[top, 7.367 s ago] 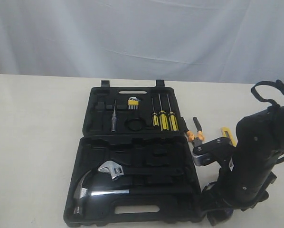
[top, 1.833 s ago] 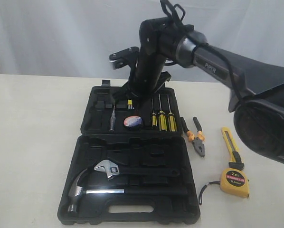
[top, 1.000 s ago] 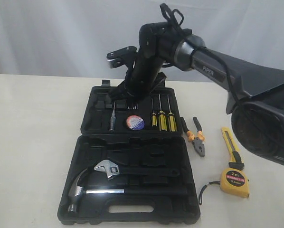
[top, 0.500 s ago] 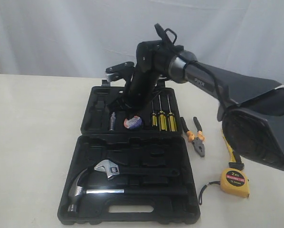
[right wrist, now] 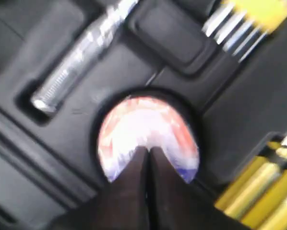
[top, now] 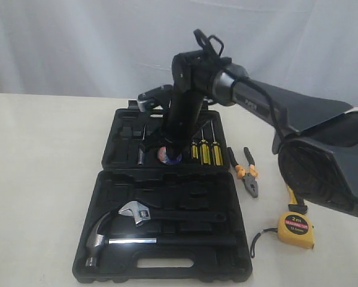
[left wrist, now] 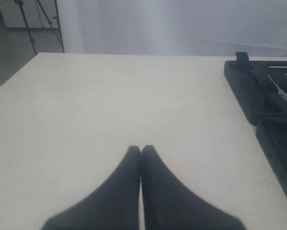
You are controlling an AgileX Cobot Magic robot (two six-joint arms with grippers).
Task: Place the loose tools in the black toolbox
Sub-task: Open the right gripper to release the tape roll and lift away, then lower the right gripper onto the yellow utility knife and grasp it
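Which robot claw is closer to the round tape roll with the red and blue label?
Right. The right gripper is directly over the tape roll, shut tips at its label. The left gripper is over the table, beside the black toolbox.

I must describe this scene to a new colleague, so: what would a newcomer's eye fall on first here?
First, the dark right arm reaching into the far half of the open black toolbox, its shut right gripper over the labelled black tape roll in a round recess. Next, the orange-handled pliers and yellow tape measure lying loose on the table, right of the case.
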